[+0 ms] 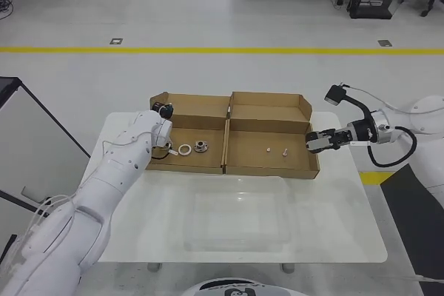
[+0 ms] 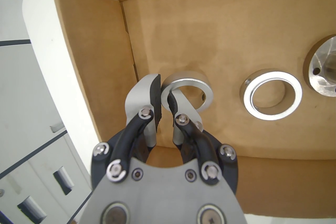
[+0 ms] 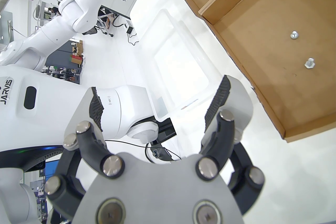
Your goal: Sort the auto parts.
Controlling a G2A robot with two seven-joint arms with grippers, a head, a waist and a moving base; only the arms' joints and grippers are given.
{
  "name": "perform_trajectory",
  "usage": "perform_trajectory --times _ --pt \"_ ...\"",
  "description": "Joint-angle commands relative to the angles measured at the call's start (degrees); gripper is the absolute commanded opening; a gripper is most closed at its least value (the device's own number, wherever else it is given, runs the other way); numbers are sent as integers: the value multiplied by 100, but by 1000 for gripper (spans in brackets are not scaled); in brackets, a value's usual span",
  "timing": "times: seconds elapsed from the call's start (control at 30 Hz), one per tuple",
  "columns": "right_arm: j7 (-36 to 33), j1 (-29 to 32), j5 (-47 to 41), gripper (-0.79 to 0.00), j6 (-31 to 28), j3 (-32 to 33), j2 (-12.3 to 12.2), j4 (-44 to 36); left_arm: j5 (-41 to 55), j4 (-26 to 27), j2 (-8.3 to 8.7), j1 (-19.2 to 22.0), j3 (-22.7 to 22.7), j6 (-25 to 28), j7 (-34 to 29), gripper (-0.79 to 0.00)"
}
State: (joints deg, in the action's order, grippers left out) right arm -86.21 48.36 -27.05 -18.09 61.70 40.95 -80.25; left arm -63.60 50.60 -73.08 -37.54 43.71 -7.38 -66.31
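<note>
Left hand point(image 2: 164, 93) is clamped on a metal ring point(image 2: 207, 91) - one finger inside the bore, one outside on the wall. The ring sits tilted, near the left wall of the left box point(image 1: 196, 107); can't tell whether it touches the box floor.

Right hand point(image 3: 158, 93) is wide, gripping nothing, and sits just by the right wall of the right box point(image 1: 270, 111), toward the right edge of the tabletop point(image 1: 340, 222).

Near edge of the tabletop: a clear plastic tray point(image 1: 240, 218), roughly centred.

Beyond the tray, toward the far edge: the two cardboard boxes side by side, touching, flaps up.

Left box: a second ring point(image 2: 294, 96) lies flat on the floor just beside the held one, not touching it. A flanged hub point(image 2: 323, 78) stands just past that, toward the shared wall. All three are in a row nearer the box's near wall.

Right box: two small bolts point(image 3: 294, 35) point(image 3: 309, 63) stand head-down, close together but apart, mid-floor.
</note>
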Motion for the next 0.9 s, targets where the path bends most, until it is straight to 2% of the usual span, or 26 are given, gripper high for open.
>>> perform_trajectory --times 0.0,0.13,0.2,0.27,0.33,0.6,0.77,0.8,0.87 --pt "0 0 0 0 0 0 0 0 -14 -81 -31 26 -22 8 -3 -785" --pt "0 0 0 0 0 0 0 0 -27 -204 -87 62 -46 14 19 -785" --pt "0 0 0 0 0 0 0 0 -30 -255 -112 74 -50 19 39 -739" --pt "0 0 0 0 0 0 0 0 -34 -301 -134 84 -52 14 41 -631" --pt "0 0 0 0 0 0 0 0 -42 -336 -154 93 -50 18 50 -573" --pt "0 0 0 0 0 0 0 0 -130 -375 -191 98 12 -11 69 -462" --pt "0 0 0 0 0 0 0 0 -268 -193 -172 102 115 -111 -2 -425" --pt "0 0 0 0 0 0 0 0 -298 -125 -159 91 150 -123 -11 -397" --pt "0 0 0 0 0 0 0 0 -325 48 -124 57 249 -117 -48 -102"
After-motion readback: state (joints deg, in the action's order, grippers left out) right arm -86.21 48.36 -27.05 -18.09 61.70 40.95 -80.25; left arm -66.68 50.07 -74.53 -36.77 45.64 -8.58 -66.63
